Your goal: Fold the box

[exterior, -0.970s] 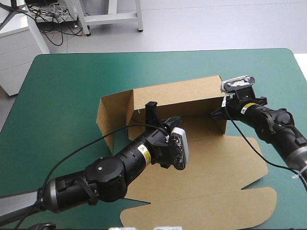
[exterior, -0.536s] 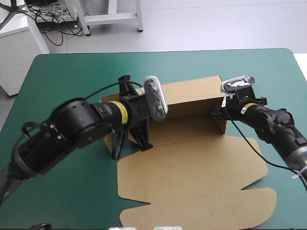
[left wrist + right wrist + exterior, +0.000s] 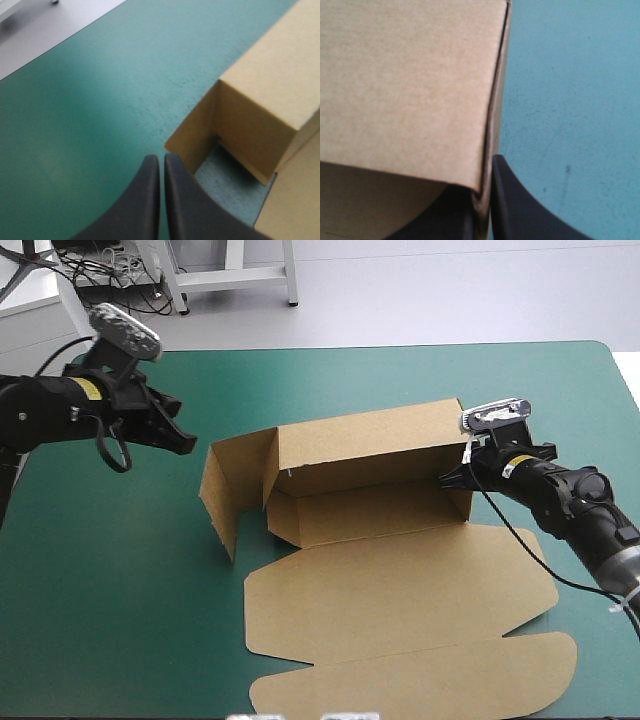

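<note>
1. Brown board of the box (image 3: 390, 570) sits in the middle of the teal-green surface (image 3: 120, 590). Its back wall is raised, and the lid and front flaps lie flat on the near side.
2. At the box's right end, the right gripper (image 3: 452, 477) pinches the upright end wall with the board edge between its jaws. This is probably to keep that wall standing and stop the box sliding.
3. Well apart from the box, beyond its left end, the left gripper (image 3: 182, 438) hangs with jaws pressed together on nothing. It is out of the way of the loose wall.
4. The box's left end wall splays outward, untucked. It looks like the next part to bring in.
</note>
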